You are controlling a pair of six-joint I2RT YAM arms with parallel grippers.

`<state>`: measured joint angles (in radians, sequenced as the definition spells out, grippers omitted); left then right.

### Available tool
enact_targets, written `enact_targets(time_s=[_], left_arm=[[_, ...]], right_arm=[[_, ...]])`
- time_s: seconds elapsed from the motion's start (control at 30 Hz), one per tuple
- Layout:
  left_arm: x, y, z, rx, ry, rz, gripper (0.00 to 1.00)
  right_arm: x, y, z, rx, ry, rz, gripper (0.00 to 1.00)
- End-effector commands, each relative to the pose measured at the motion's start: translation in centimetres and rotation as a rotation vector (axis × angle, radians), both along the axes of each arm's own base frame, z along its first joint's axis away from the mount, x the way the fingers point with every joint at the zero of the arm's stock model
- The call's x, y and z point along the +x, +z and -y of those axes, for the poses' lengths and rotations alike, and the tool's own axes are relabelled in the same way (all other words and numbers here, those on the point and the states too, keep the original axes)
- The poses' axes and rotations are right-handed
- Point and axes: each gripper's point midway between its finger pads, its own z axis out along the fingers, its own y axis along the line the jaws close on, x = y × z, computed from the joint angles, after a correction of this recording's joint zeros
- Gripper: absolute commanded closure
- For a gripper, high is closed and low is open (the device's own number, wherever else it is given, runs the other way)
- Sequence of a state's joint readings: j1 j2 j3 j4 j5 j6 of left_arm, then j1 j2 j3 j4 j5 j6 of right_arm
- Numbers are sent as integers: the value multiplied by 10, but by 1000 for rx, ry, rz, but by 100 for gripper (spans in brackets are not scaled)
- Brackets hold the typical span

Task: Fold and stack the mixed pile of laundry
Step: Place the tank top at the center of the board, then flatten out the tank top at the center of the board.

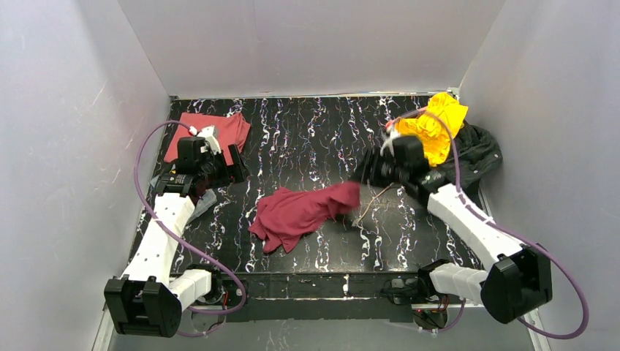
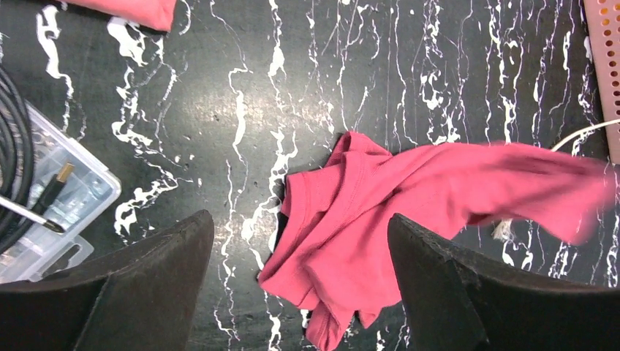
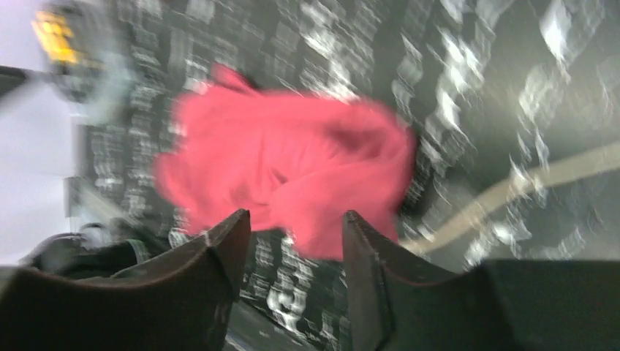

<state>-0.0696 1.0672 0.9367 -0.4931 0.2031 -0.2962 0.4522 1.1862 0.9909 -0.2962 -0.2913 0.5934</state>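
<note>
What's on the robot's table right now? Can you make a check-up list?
Surface: black white-veined table.
Job's things: dark maroon cloth garment crumpled mid-table; salmon-red cloth garment lying flat, far left; bright yellow cloth garment bunched next to charcoal-black cloth garment, far right.
Clutter: clear plastic box; pink lattice plastic basket; thin cream cord.
Grippers: left gripper open, empty; right gripper jaws apart, view blurred.
Cables: purple cables loop off both arms.
Surroundings: white walls.
</note>
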Motion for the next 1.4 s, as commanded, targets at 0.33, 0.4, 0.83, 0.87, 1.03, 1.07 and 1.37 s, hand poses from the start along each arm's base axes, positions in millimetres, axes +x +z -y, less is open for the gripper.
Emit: enact_targets(time_s=[0.33,0.4,0.83,0.87,1.03,1.07,1.37], left_arm=[[-92,-66,82,-269,-83,-284,16],[-101,-74,90,-282,-90,-320,16],[-93,-126,118,-436,8,-371,47],[-87,-128,115,-411,27,-354,54],[-49,-130,103,-246,46,-285,94],[-38,-129,103,-213,36,-268,99],[19,-119,97,-4,-71,-267,63]], right_arm=[[-42,-112,54,-266,-18,-68,15],[-41,-116,51,-271,-1,-74,18],[-18,-141,37,-308,36,-93,31],[-17,-146,37,-316,38,-101,34],[-13,-154,37,-348,38,-123,52],[-13,-153,37,-348,39,-124,54],[-35,-142,52,-360,-4,-124,48]])
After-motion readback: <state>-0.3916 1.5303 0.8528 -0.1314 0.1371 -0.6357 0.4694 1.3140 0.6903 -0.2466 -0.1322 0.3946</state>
